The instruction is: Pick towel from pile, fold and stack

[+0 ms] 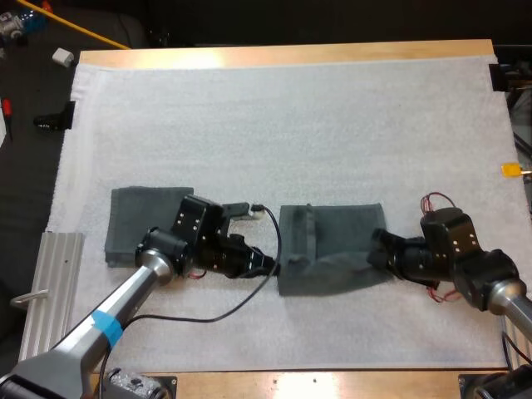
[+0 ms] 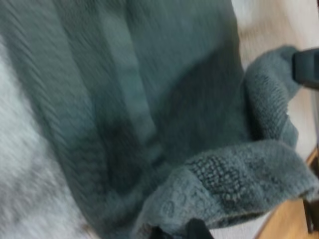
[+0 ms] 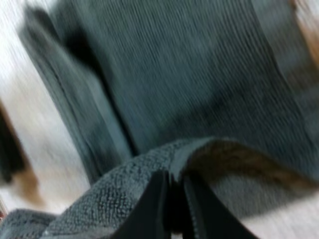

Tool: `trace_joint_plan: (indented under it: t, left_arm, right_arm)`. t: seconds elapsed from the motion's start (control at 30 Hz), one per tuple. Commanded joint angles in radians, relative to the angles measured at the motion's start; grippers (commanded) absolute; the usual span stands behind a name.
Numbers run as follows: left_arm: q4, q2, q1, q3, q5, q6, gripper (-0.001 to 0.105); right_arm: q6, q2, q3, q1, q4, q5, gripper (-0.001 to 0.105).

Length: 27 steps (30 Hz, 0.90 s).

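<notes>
A dark grey-green towel (image 1: 332,245) lies partly folded in the middle of the mat. My left gripper (image 1: 277,265) is shut on its near left corner, and my right gripper (image 1: 376,251) is shut on its near right corner. Both corners are lifted off the mat, so the near edge hangs between them. In the left wrist view the towel (image 2: 149,109) spreads out ahead and its raised hem (image 2: 234,184) curls over my fingertips (image 2: 197,230). The right wrist view shows the towel's edge (image 3: 149,169) pinched between my fingers (image 3: 154,209). A folded towel (image 1: 145,229) lies flat at the left.
A ribbed metal block (image 1: 50,287) sits off the mat's near left corner. The white mat (image 1: 283,125) stretches far behind the towels. The table's wooden front edge (image 1: 332,384) runs close behind both arms.
</notes>
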Motion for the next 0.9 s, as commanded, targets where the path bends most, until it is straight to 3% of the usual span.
trace_joint_plan:
  t: [0.0,0.2,0.5,0.87]
  left_arm:
    - [-0.081,0.032,0.055,-0.002,0.031,-0.033,0.000]
    - [-0.156,0.069,0.071,-0.007,0.041,-0.070,0.000]
    - [-0.313,0.099,0.072,-0.010,0.019,-0.124,0.000]
    - [-0.363,0.107,0.074,-0.013,-0.019,-0.125,0.000]
  right_arm:
    - [0.058,0.059,-0.007,0.000,-0.125,0.019,0.000]
    - [0.129,0.100,-0.009,-0.004,-0.213,0.063,0.000]
    - [0.185,0.110,-0.009,-0.002,-0.286,0.242,0.000]
    - [0.183,0.117,-0.010,-0.004,-0.313,0.267,0.000]
